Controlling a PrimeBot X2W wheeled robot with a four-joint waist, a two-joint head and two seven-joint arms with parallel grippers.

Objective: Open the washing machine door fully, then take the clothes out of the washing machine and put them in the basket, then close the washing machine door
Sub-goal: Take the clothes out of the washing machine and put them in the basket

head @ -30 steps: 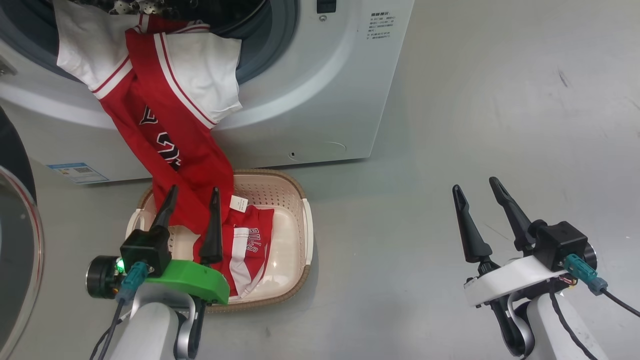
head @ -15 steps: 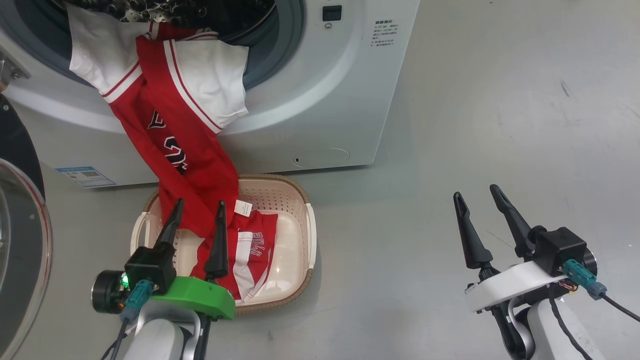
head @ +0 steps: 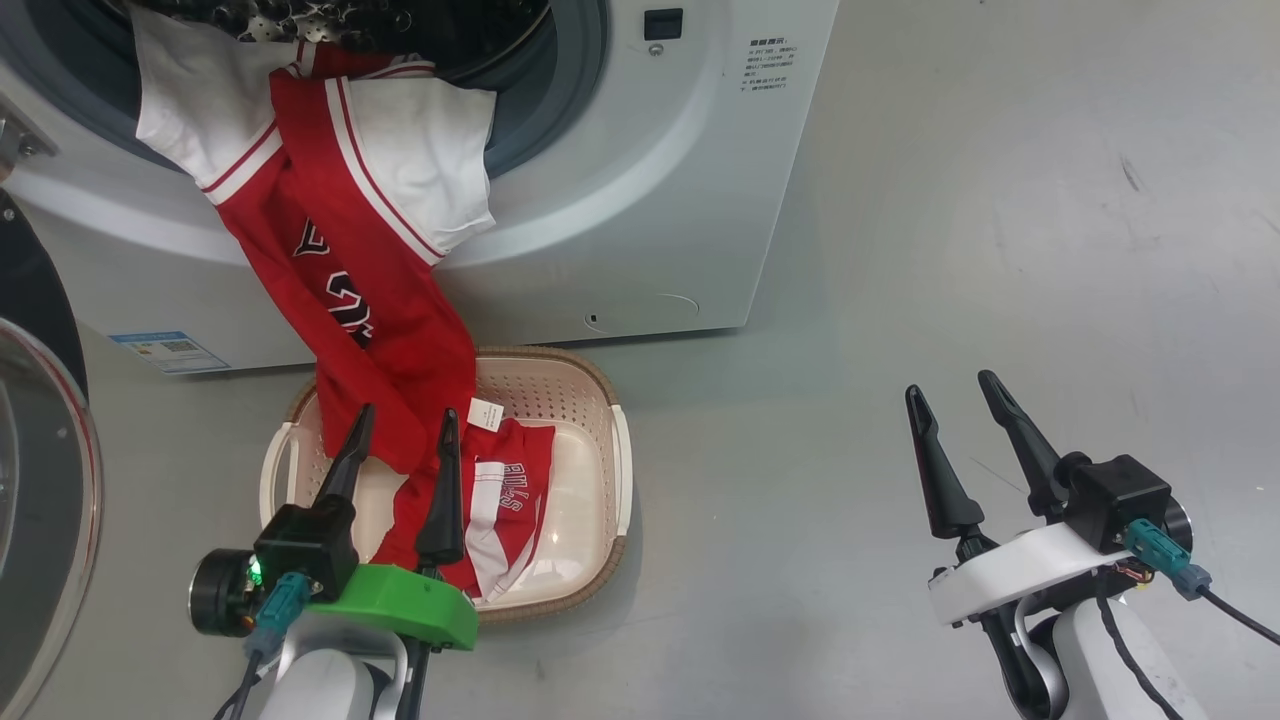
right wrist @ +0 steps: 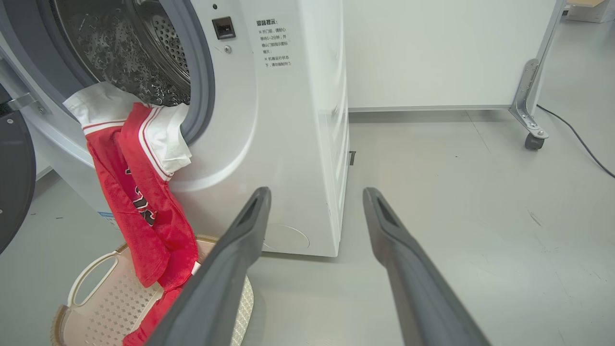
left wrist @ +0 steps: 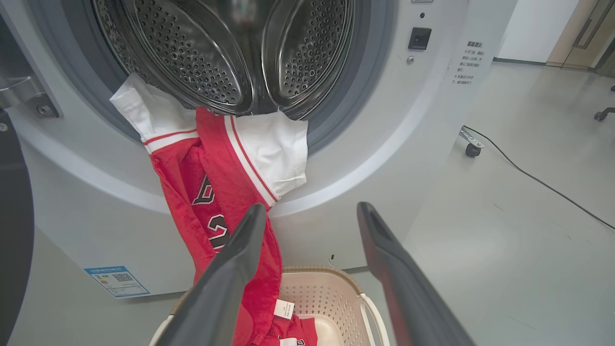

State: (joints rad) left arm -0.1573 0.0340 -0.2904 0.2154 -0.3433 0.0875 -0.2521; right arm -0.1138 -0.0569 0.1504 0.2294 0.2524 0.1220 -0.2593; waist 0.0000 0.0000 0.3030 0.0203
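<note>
Red and white clothes (head: 350, 270) spill out of the washer (head: 650, 200) and run down into the basket (head: 575, 400), which sits on the grey floor (head: 950, 200) just in front of the machine's lower panel. Their upper part, white sleeves with red-striped trim, lies draped over the grey gasket (left wrist: 372, 72) at the mouth of the steel drum (left wrist: 202, 53), above and behind the basket. From there a long red stretch with dark characters hangs down past the basket's back rim. The lower end lies bunched on the basket's bottom, with "BULLS" lettering facing up beside a small white tag (head: 483, 413). Only a strip along the right side of the basket's bottom is bare.

The door (head: 35, 470) stands swung wide open to the left of the basket, its black rim and clear glass at the head view's left edge. A blue label (head: 165, 350) sits low on the washer's front, behind and left of the basket.

The left claw (head: 408, 412) hangs over the near left part of the basket, released, its two dark fingers spread and pointing toward the washer. Red cloth passes behind the gap in the head view, and the left wrist view shows nothing pinched between the fingers. Whether one finger brushes the cloth I cannot tell.

The right claw (head: 950, 383) is well to the right of the basket, over bare floor, likewise released, fingers apart and empty.
</note>
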